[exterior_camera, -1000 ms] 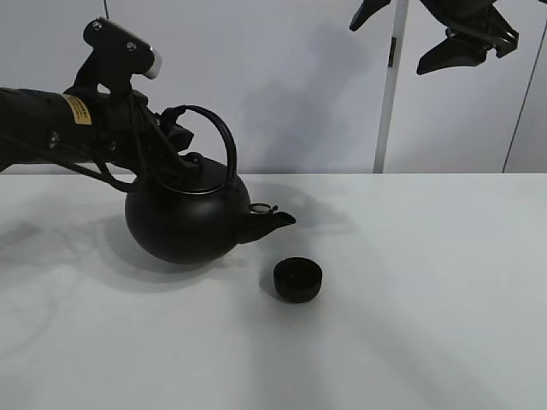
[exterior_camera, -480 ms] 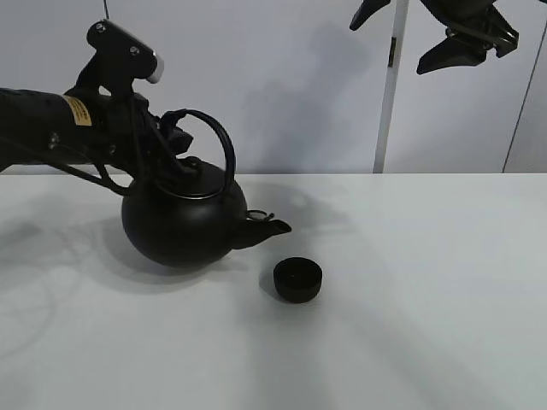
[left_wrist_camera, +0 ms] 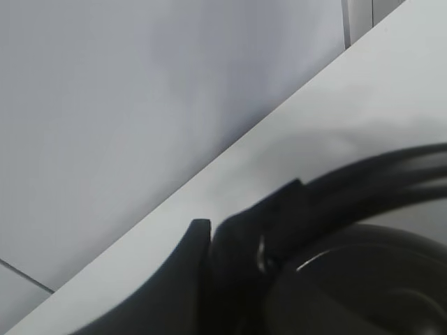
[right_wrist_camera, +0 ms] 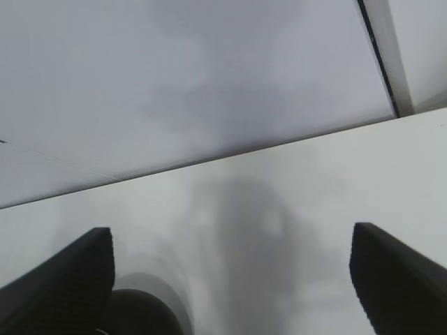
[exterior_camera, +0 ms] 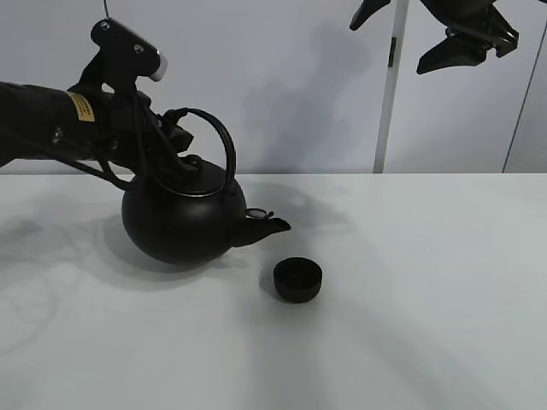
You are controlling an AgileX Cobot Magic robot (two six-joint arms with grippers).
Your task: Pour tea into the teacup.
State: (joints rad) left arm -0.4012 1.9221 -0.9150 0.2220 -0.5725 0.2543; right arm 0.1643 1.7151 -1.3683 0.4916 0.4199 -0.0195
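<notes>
black teapot [exterior_camera: 179, 229] in pinch of left claw [exterior_camera: 176, 138] — teacup [exterior_camera: 297, 280] near its spout [exterior_camera: 267, 226] — right claw [right_wrist_camera: 230, 258] agape

The left arm [exterior_camera: 34, 111] is black, with a yellow label [exterior_camera: 79, 108], looped black cables [exterior_camera: 107, 171], and a bracket [exterior_camera: 115, 47] with two silver screws [exterior_camera: 104, 26] and a white tip [exterior_camera: 155, 64]. The right gripper [exterior_camera: 389, 47] has black tapered fingers [exterior_camera: 453, 53].

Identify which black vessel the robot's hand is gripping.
The big teapot, gripped at its arched handle by the left hand; the small teacup sits untouched.
</notes>
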